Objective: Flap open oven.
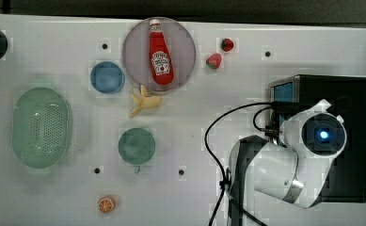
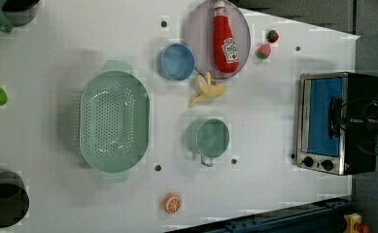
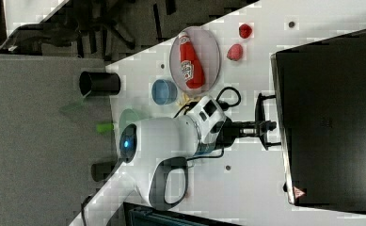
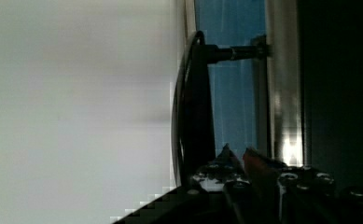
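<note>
The oven (image 1: 345,141) stands at the top view's right, black on top. In the left view the oven (image 2: 317,162) shows its silver front, its knobs and a blue glass door (image 2: 322,104) that lies flat against the frame. The dark bar handle (image 2: 333,118) crosses the door. My gripper (image 2: 344,119) reaches in from the left view's right and is beside this handle. The right view has the gripper (image 3: 265,126) at the handle (image 3: 259,106), just in front of the oven (image 3: 331,117). In the wrist view the fingertips (image 4: 226,151) sit beside the handle (image 4: 195,107) and the glass (image 4: 230,93).
A plate (image 1: 136,52) with a ketchup bottle (image 1: 161,54), a blue bowl (image 1: 107,77), a banana (image 1: 144,100), a green cup (image 1: 137,146), a green colander (image 1: 41,127), an orange slice (image 1: 106,204) and two strawberries (image 1: 213,60) lie on the table. A black cable (image 1: 209,136) loops beside my arm.
</note>
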`<state>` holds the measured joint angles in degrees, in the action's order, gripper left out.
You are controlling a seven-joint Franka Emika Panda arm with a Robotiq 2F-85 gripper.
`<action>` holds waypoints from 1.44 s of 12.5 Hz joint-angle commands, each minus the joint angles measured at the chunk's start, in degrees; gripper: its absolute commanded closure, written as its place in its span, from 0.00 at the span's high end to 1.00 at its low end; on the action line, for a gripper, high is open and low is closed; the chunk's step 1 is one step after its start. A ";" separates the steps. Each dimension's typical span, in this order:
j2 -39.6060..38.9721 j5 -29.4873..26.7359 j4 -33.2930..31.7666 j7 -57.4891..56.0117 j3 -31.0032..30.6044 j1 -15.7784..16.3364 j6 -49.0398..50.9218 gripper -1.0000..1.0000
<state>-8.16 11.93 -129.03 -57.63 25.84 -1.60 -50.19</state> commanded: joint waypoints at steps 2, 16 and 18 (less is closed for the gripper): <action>-0.36 0.26 -0.67 -0.99 -1.92 1.03 -0.27 0.17; -13.21 29.27 -1.19 44.80 -11.35 10.08 0.68 0.17; -17.68 33.39 0.67 51.12 -11.40 12.46 1.73 0.17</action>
<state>-24.87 45.60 -129.03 -15.58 14.46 9.99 -49.32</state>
